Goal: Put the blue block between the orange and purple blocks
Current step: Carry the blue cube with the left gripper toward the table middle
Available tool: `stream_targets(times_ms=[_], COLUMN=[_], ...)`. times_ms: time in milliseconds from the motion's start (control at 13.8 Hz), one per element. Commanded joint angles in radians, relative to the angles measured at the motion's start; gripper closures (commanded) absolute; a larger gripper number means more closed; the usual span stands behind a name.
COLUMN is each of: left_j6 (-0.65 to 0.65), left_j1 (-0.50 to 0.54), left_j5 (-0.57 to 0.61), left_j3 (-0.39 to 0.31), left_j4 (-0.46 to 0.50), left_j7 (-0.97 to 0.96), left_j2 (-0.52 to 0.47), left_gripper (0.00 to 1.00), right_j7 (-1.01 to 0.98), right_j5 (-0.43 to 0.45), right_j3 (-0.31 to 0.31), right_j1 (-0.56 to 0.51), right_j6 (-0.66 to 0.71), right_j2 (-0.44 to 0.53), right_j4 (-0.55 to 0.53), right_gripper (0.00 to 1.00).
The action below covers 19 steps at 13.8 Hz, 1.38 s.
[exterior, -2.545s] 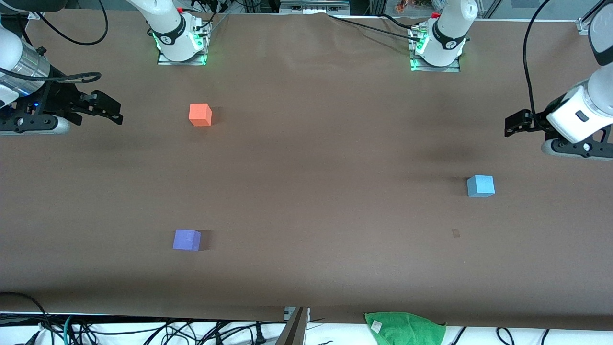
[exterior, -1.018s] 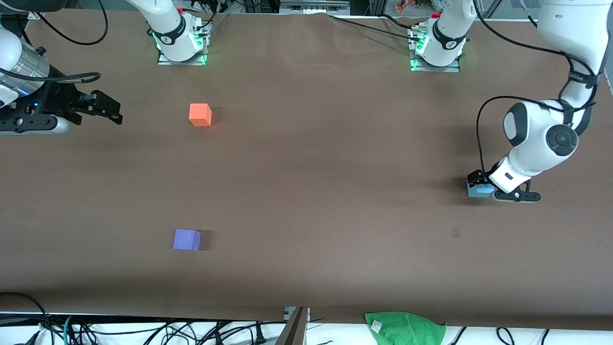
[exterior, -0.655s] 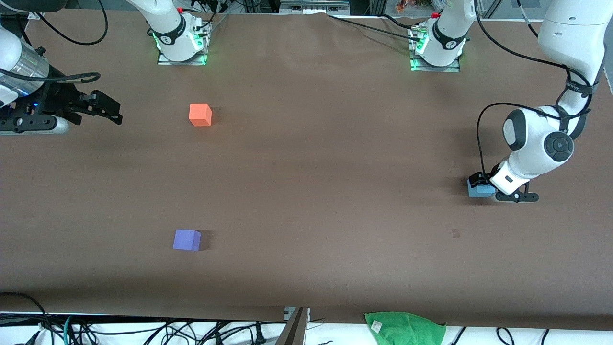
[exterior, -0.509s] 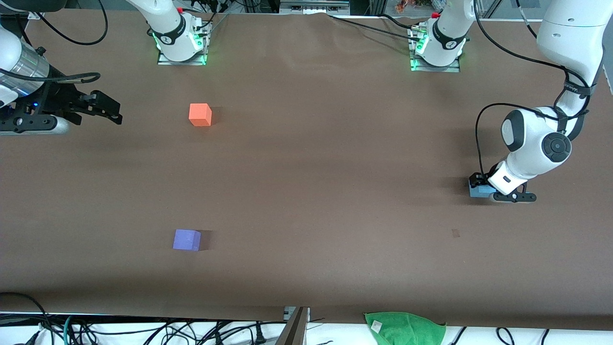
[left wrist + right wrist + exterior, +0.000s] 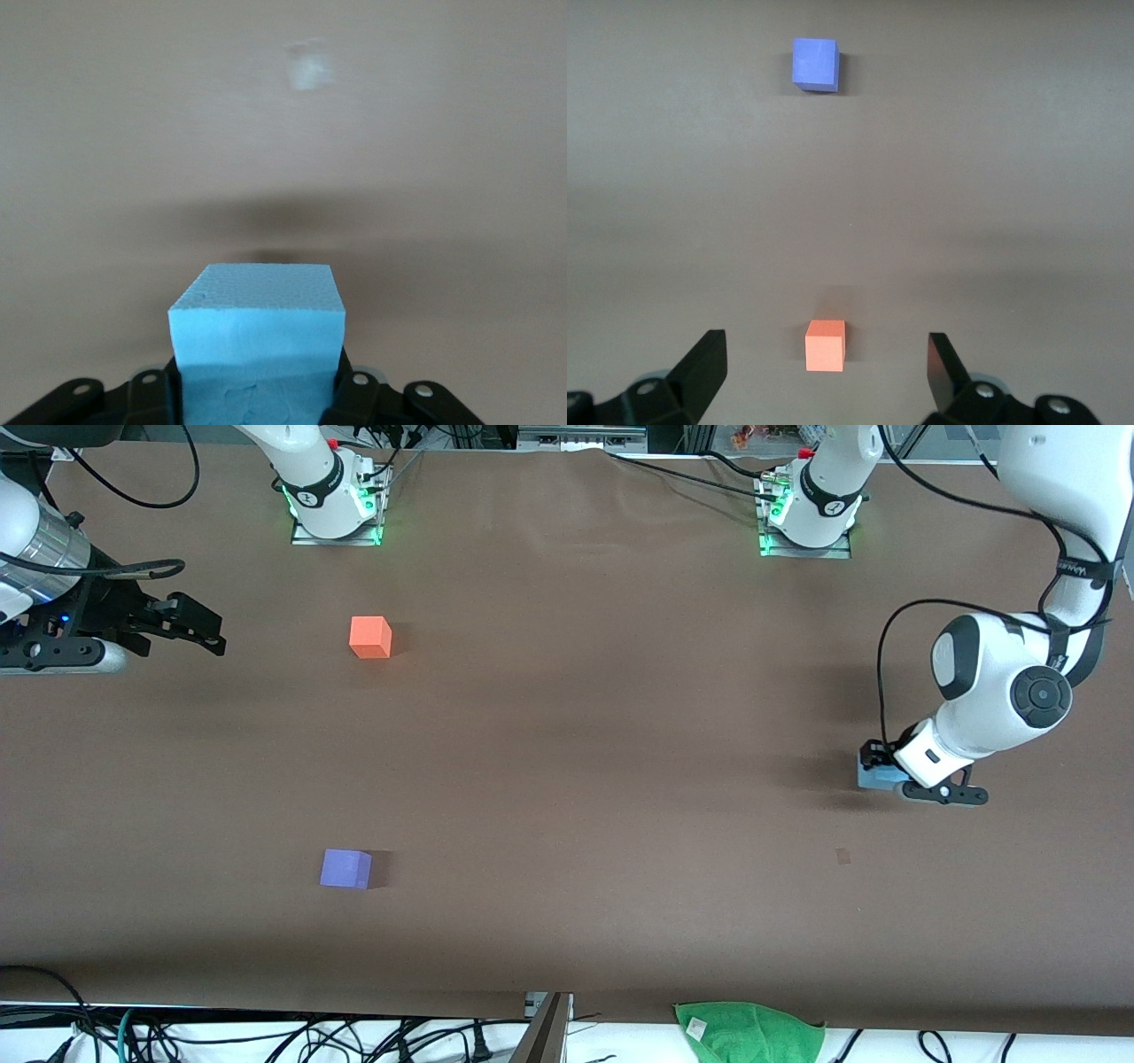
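The left gripper (image 5: 877,766) clamps the blue block (image 5: 257,332) just above the table (image 5: 567,779); the right gripper (image 5: 824,372) waits spread over the orange block (image 5: 826,344).

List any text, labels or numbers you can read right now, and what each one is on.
None can be read.
Blue block, held in the left gripper: plain faces, no marking.
Orange block and purple block: plain.
Green cloth: a small white tag, too small to read.
Arm bases: small round marks, too small to read.
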<state>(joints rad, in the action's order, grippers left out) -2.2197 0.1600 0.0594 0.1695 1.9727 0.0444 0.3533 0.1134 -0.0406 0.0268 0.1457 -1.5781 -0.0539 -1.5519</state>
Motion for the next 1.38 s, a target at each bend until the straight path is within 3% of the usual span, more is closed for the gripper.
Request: stream_targets(times_ms=[0, 145, 218, 291, 509, 727, 1018, 1091, 1164, 1309], left_j6=[0.116, 0.121, 0.118, 0.114, 0.107, 0.080, -0.129, -0.133, -0.133, -0.057], left_j1=[0.001, -0.005, -0.029, -0.081, -0.320, -0.498, -0.628, -0.649, -0.643, -0.620], left_j5=[0.013, 0.013, 0.011, 0.013, 0.030, 0.201, 0.218, 0.214, 0.218, 0.218], left_j3=[0.146, 0.282, 0.330, 0.341, 0.331, 0.279, 0.167, 0.150, 0.148, 0.156], left_j4=[-0.061, -0.098, -0.106, -0.133, -0.317, -0.519, -0.534, -0.535, -0.535, -0.513], left_j7=[-0.136, -0.306, -0.383, -0.450, -0.723, -0.920, -0.991, -1.002, -1.006, -0.994], left_j2=[-0.020, -0.008, 0.009, 0.044, 0.232, 0.433, 0.504, 0.504, 0.497, 0.393], left_gripper=[0.90, 0.88, 0.84, 0.87, 0.86, 0.80, 0.66, 0.48, 0.00, 0.00], right_j7=[0.002, 0.000, 0.000, -0.006, -0.014, -0.015, -0.018, -0.023, -0.021, -0.023], right_j5=[-0.010, -0.004, -0.007, -0.011, -0.012, 0.002, 0.005, 0.005, 0.005, 0.036], right_j3=[-0.002, -0.004, -0.004, -0.004, -0.001, -0.002, -0.002, -0.002, -0.002, -0.004], right_j1=[-0.008, -0.006, -0.009, -0.012, -0.021, -0.020, -0.017, -0.018, -0.015, -0.008], right_j6=[0.007, 0.007, 0.003, -0.035, -0.085, -0.094, -0.080, -0.080, -0.086, -0.088], right_j2=[-0.007, -0.007, -0.007, -0.015, -0.049, -0.079, -0.107, -0.113, -0.115, -0.144], right_j4=[0.023, 0.023, 0.023, 0.023, 0.019, 0.021, 0.018, 0.018, 0.018, 0.021], right_gripper=[0.00, 0.00, 0.00, 0.00, 0.00, 0.00, 0.00, 0.00, 0.00, 0.00])
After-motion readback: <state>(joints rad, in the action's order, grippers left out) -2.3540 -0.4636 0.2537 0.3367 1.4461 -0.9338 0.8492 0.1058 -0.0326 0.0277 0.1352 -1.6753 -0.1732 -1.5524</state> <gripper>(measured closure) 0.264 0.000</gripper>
